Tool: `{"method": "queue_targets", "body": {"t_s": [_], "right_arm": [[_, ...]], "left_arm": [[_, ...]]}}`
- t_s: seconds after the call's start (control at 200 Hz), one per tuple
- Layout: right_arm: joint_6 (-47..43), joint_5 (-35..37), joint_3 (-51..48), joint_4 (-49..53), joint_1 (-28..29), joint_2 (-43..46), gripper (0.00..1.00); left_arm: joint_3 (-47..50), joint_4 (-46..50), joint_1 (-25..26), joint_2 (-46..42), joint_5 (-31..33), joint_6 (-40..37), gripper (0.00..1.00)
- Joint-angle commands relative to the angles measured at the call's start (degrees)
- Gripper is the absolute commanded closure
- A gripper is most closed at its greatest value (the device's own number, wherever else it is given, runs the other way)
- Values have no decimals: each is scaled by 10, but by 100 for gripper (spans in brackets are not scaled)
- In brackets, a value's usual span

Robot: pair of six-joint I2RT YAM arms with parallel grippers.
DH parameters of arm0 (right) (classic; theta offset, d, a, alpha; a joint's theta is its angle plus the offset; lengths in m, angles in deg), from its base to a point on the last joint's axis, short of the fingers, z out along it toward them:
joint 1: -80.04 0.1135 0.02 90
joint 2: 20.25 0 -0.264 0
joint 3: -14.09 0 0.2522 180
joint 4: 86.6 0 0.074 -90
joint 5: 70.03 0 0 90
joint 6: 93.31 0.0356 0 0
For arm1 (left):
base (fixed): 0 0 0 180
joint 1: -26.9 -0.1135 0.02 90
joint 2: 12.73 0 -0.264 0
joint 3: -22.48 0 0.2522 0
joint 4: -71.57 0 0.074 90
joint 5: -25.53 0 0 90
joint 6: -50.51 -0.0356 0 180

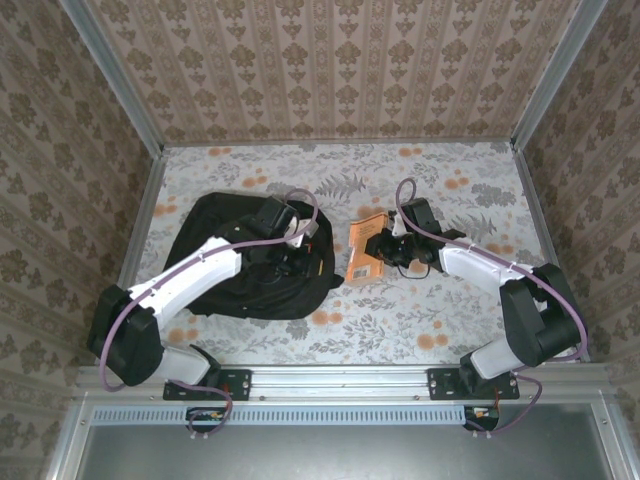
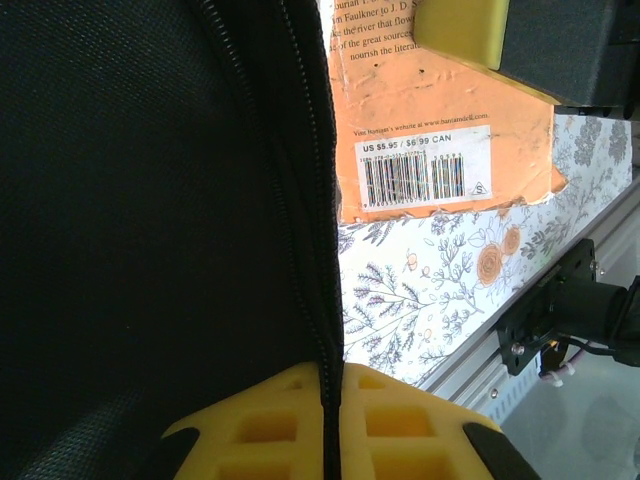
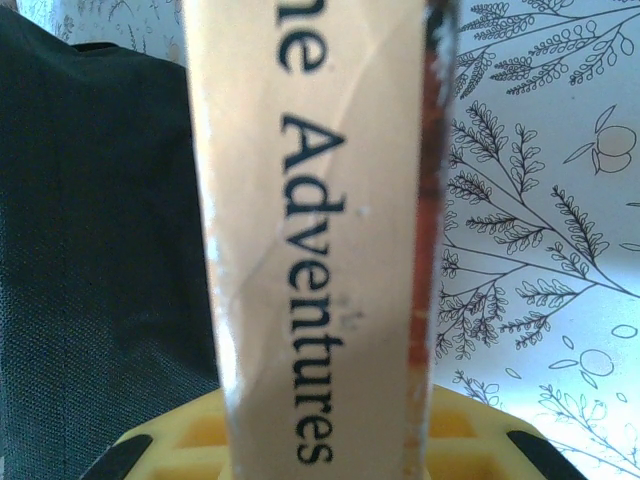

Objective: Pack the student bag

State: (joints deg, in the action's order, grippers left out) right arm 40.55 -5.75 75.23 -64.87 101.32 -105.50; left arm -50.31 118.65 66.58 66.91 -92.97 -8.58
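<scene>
The student bag (image 1: 235, 262), a large black backpack, lies on the left of the table. My left gripper (image 1: 298, 256) is at the bag's right edge; in the left wrist view its yellow pads (image 2: 400, 420) are shut on the bag's zipper seam (image 2: 322, 300). An orange paperback book (image 1: 366, 250) is just right of the bag. My right gripper (image 1: 388, 248) is shut on the book. In the right wrist view the book's spine (image 3: 310, 250), reading "Adventures", stands between the right gripper's pads (image 3: 190, 435), with the bag (image 3: 90, 250) to the left. The book's barcode cover (image 2: 440, 120) faces the left wrist camera.
The floral tablecloth (image 1: 440, 190) covers the table. Patterned walls (image 1: 330, 70) close in the back and both sides. A metal rail (image 1: 340, 380) runs along the near edge, with both arm bases mounted on it. Open tabletop lies behind and to the right of the book.
</scene>
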Motion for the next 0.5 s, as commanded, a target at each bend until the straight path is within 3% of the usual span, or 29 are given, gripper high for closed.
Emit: {"method": "queue_targets", "body": {"t_s": [0.0,0.495], "right_arm": [[4,-15,7,-8,4,2,100],[7,-10,2,-11,11,0,100]], "left_arm": [[3,-24,-5,-16,-28,9,90],[21,-28,-12,-27,-35,7,84]]}}
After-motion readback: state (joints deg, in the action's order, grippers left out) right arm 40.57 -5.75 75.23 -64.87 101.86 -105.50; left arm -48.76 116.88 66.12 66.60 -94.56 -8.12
